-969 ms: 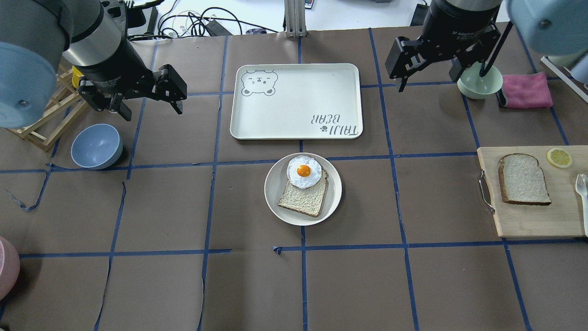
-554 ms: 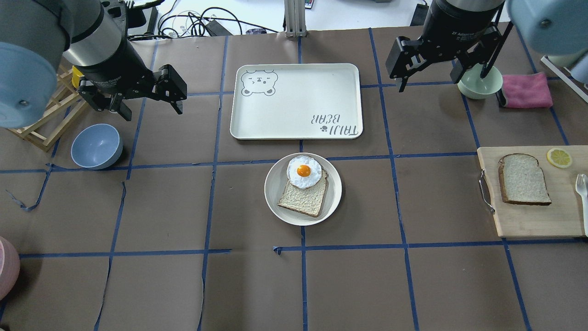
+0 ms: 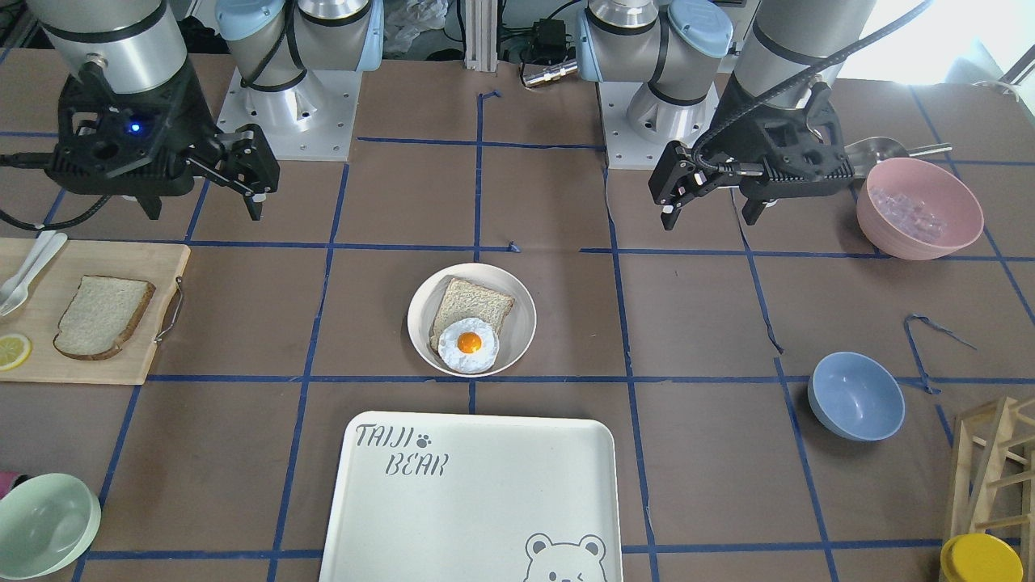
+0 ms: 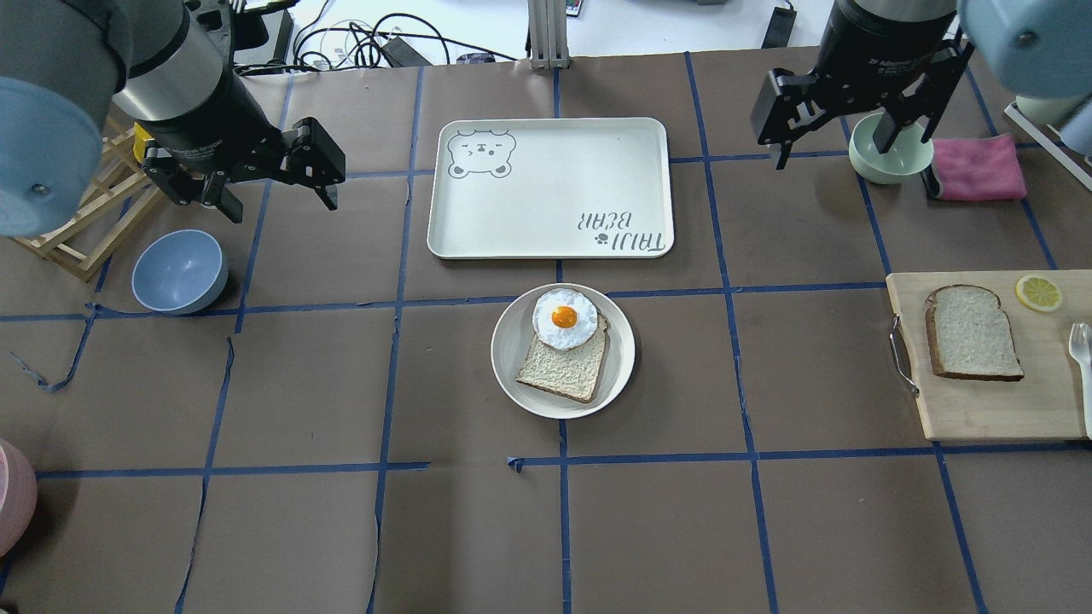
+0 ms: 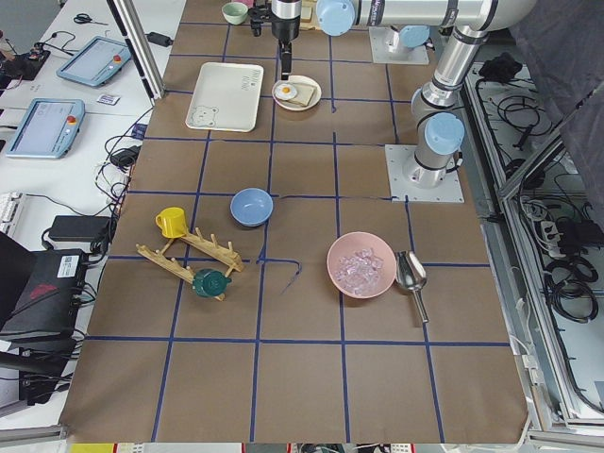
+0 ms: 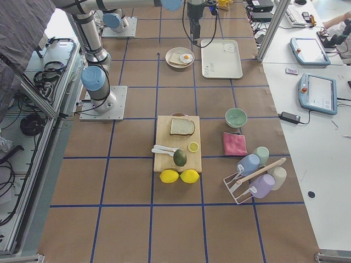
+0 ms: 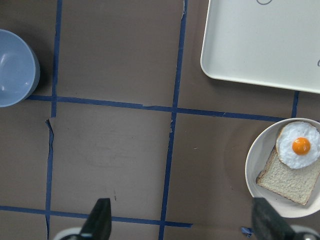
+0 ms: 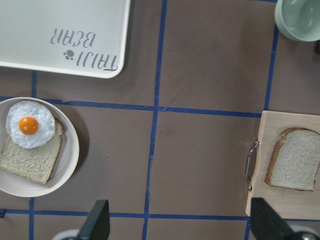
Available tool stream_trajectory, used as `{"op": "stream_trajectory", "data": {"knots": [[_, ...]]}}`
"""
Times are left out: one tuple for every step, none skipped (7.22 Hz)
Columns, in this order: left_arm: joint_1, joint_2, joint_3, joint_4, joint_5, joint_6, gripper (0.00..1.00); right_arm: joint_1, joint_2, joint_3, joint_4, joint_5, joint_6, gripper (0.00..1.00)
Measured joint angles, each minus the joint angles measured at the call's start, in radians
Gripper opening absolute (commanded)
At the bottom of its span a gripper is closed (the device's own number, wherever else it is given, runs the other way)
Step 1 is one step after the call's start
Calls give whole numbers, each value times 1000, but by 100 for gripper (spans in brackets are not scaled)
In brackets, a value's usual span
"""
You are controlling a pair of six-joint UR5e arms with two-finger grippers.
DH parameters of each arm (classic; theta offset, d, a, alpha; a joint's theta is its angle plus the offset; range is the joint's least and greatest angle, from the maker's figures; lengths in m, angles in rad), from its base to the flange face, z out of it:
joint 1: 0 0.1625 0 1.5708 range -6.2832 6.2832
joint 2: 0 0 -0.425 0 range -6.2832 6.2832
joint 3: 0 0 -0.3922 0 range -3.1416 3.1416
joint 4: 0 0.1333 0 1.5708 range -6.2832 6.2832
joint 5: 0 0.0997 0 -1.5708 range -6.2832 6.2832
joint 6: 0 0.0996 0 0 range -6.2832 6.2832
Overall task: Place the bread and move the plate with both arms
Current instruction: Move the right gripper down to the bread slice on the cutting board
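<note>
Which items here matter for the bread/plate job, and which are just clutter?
Job: bread on cutting board; plate holding toast and egg; left pincer, right pincer, both open; possibly bear tray.
Clutter: blue bowl, green bowl, pink cloth, lemon slice.

Brown-papered desk [image 4: 299, 384], blue tape grid. Tray [image 4: 550, 188] and plate [image 4: 503, 350] lie between left claw [image 4: 283, 207] and right claw [image 4: 830, 156], plate nearer the robot. Blue bowl [image 4: 179, 271] outboard of left claw. Green bowl [image 4: 891, 158], pink cloth [image 4: 977, 168] and cutting board [image 4: 981, 409] outboard of right claw.
</note>
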Motion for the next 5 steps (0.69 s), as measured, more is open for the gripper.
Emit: {"op": "stream_trajectory", "data": {"knots": [[0,1,0,-1,2,0,100,-89,5,76,-46,-30,-6,100],[1,1,0,-1,3,2,100,-185,19,187,-159,-55,-27,100],[1,1,0,-1,4,3,100,-271,44,317,-328,-80,-89,100],[1,1,0,-1,4,4,100,-333,69,431,-511,-94,-167,100],[0,1,0,-2,4,4,100,-368,99,509,-646,-106,-217,100]]}}
